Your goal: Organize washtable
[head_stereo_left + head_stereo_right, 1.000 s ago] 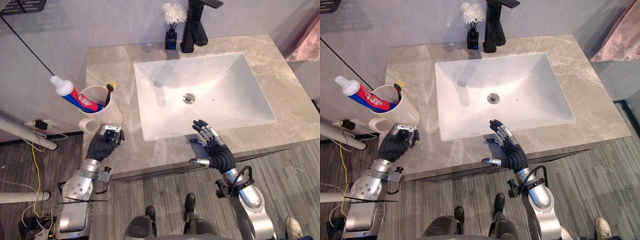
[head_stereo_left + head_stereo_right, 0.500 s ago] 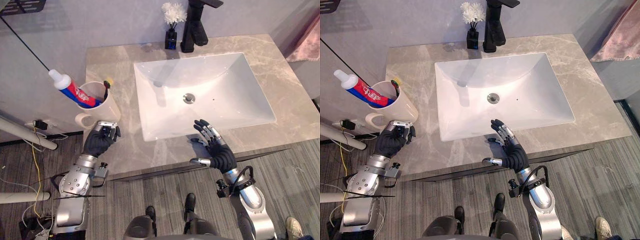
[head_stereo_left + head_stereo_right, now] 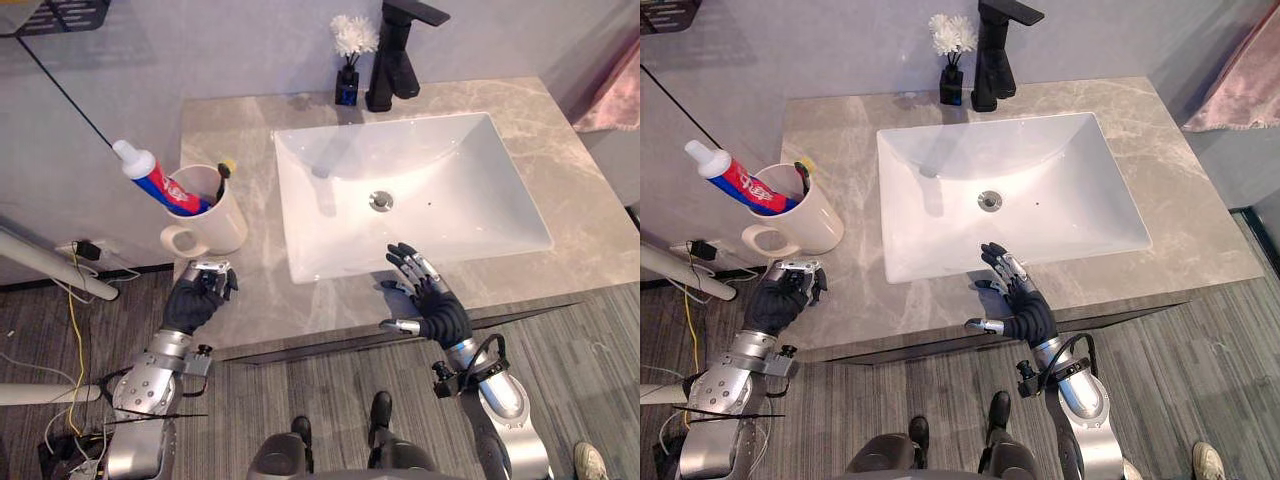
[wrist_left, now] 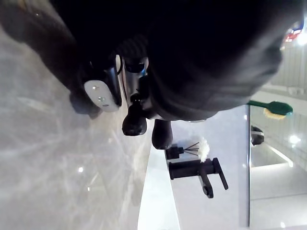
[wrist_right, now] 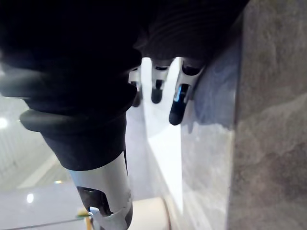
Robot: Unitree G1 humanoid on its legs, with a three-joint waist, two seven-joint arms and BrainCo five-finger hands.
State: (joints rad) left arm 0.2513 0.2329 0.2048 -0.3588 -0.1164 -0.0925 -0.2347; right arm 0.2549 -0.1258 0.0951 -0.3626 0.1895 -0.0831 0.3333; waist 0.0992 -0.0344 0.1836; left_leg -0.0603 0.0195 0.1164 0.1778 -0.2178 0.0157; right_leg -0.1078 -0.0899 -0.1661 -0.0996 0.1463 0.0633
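A cream mug [image 3: 212, 218] stands on the marble counter [image 3: 240, 130] left of the white sink [image 3: 450, 215]. It holds a red-and-blue toothpaste tube [image 3: 155, 184] and a toothbrush [image 3: 222, 176]. My left hand [image 3: 196, 298] hovers at the counter's front left edge, just in front of the mug's handle [image 3: 178, 241], with its fingers [image 4: 133, 120] curled and nothing in them. My right hand [image 3: 432, 302] is at the counter's front edge before the sink, fingers [image 5: 176, 109] straight and spread, holding nothing.
A black faucet [image 3: 394, 58] stands behind the sink, with a small dark vase of white flowers [image 3: 348, 62] to its left. A pink cloth [image 3: 610, 95] hangs at the far right. A white pole [image 3: 55, 275] lies on the floor left of the counter.
My left hand has drawn back a little from the mug toward the counter's front edge. The view has shifted slightly. The right hand stays as it was.
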